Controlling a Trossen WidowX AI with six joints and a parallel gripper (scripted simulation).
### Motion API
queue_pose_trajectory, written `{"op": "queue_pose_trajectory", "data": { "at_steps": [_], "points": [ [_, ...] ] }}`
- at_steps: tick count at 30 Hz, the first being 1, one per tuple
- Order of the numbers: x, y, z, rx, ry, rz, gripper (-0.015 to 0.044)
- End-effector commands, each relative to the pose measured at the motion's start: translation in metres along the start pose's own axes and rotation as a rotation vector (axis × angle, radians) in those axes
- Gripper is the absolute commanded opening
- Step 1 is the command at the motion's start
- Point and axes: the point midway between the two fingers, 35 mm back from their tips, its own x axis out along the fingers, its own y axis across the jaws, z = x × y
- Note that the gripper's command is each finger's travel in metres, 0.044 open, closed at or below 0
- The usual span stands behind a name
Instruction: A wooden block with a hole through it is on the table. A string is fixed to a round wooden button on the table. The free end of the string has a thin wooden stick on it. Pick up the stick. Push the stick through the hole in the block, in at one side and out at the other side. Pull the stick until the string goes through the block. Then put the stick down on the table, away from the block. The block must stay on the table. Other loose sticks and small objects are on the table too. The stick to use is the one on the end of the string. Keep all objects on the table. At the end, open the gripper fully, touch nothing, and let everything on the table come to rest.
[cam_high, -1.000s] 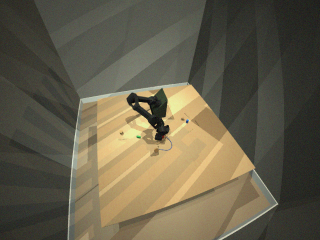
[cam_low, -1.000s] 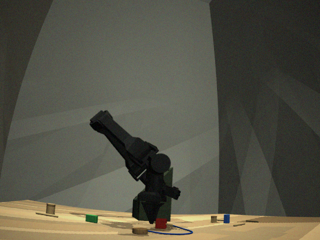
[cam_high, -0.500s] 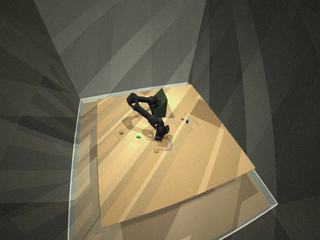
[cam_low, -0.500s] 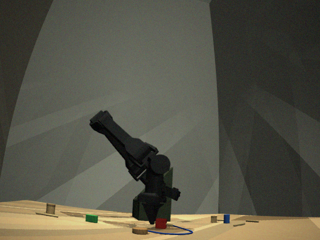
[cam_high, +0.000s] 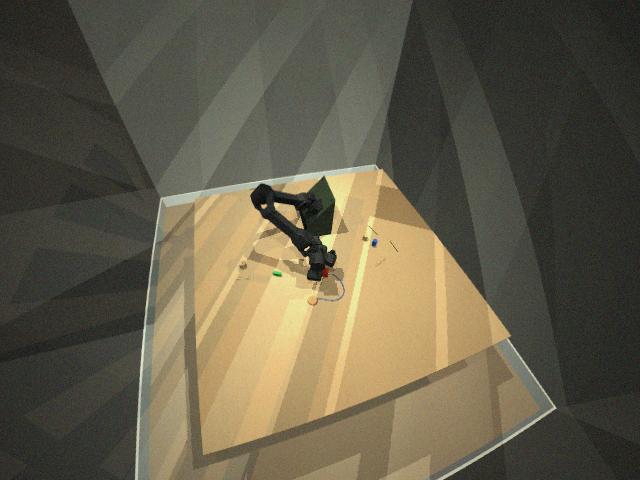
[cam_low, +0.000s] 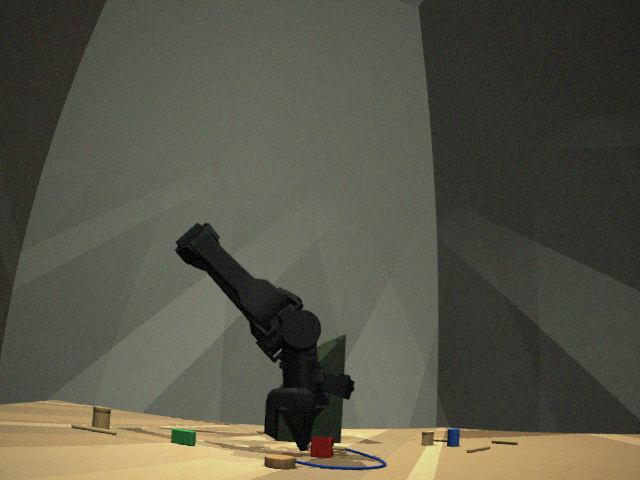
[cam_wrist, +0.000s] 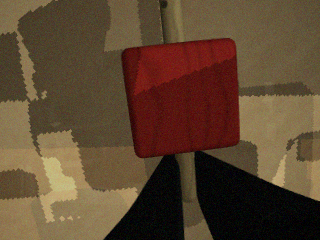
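Note:
The red block (cam_high: 325, 272) (cam_low: 322, 446) (cam_wrist: 187, 100) sits on the table. The wooden stick (cam_wrist: 187, 180) runs through it, with one end out at the gripper's side and the rest out at the far side. My gripper (cam_low: 303, 448) (cam_wrist: 182, 163) is shut on the near end of the stick, low beside the block. The blue string (cam_high: 343, 289) (cam_low: 384, 462) curves over the table from the block's far side to the round wooden button (cam_high: 312, 300) (cam_low: 279, 461). The string's joint with the stick is outside the wrist view.
A green block (cam_high: 277, 273) (cam_low: 183, 437) and a tan cylinder (cam_high: 242, 264) (cam_low: 101, 418) with a loose stick (cam_low: 94, 429) are on the left. A blue piece (cam_high: 374, 242) (cam_low: 453, 437), a smaller tan cylinder (cam_low: 427, 438) and several loose sticks are on the right.

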Motion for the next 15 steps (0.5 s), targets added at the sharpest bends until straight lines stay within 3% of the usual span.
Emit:
{"op": "queue_pose_trajectory", "data": {
  "at_steps": [1, 15],
  "points": [
    [0.000, 0.000, 0.000, -0.005, -0.009, 0.000, 0.0000],
    [-0.003, 0.001, -0.019, -0.004, -0.009, 0.000, 0.0000]
  ]
}}
